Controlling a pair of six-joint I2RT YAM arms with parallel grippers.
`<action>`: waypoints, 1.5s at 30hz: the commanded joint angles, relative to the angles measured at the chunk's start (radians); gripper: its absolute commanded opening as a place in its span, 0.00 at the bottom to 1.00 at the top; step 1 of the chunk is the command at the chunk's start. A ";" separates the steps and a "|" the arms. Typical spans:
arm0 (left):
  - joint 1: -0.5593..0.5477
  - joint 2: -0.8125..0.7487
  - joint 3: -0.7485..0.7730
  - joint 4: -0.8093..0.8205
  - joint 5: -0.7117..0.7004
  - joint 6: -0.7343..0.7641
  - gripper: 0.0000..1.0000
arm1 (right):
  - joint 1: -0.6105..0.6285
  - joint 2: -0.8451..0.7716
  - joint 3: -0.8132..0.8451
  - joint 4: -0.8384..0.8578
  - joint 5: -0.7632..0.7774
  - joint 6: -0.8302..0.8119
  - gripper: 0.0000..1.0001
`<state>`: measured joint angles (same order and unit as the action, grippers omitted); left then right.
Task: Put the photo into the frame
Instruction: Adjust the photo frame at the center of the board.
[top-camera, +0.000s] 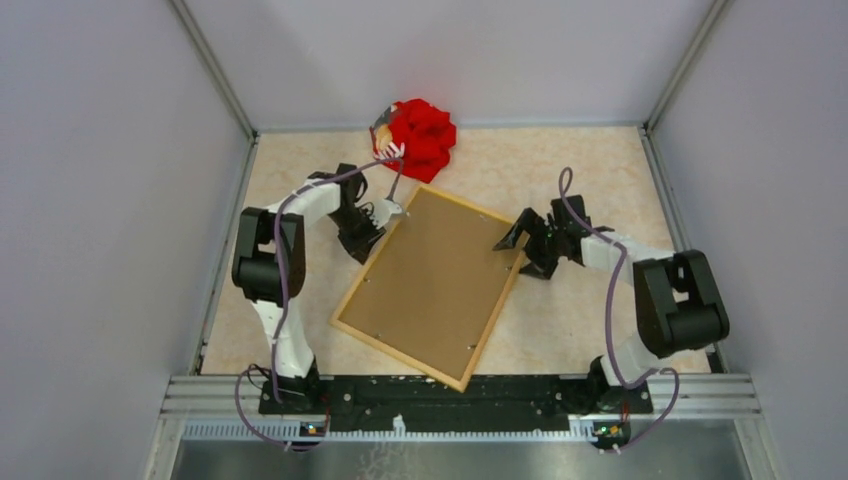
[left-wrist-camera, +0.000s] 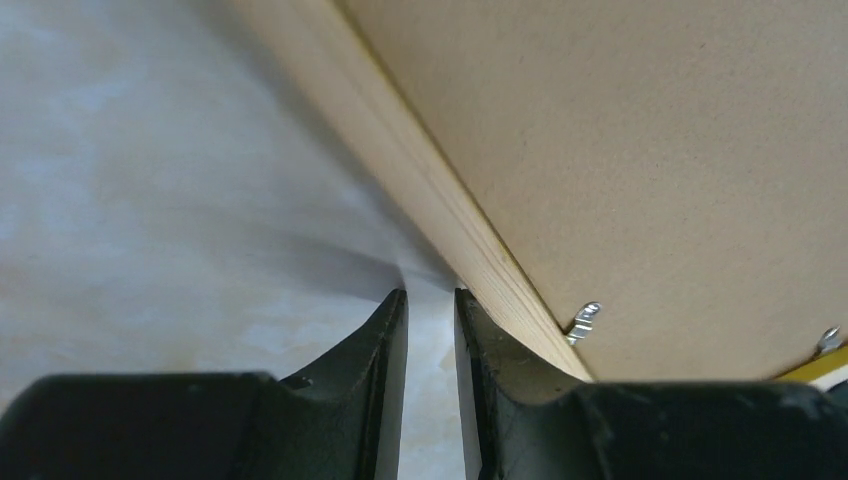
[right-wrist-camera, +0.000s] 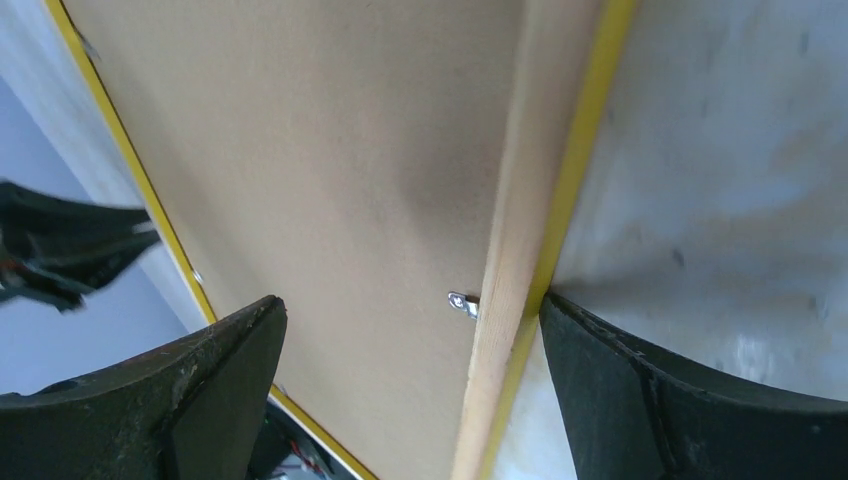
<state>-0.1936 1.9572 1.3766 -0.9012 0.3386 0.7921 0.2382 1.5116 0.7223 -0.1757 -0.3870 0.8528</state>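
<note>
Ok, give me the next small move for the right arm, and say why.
Probably lower the right gripper and close it on the right rail of the frame. Its jaws stand wide open astride that rail, one finger over the backing board, the other over the table, so it looks lined up. The frame lies reverse side up with the board in it, so a grip likely comes first.
</note>
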 joint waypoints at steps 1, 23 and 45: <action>-0.071 -0.016 -0.059 -0.124 0.065 0.055 0.31 | -0.014 0.134 0.114 0.101 -0.015 -0.050 0.98; -0.342 0.076 0.045 -0.226 0.235 0.062 0.35 | 0.128 0.596 0.726 -0.019 -0.145 -0.040 0.95; -0.189 -0.025 0.322 -0.367 0.391 0.065 0.69 | 0.156 0.509 0.956 -0.236 0.015 -0.195 0.99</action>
<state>-0.5190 2.0399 1.5894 -1.2629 0.6933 0.8196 0.4667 2.2475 1.7355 -0.3103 -0.4057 0.7124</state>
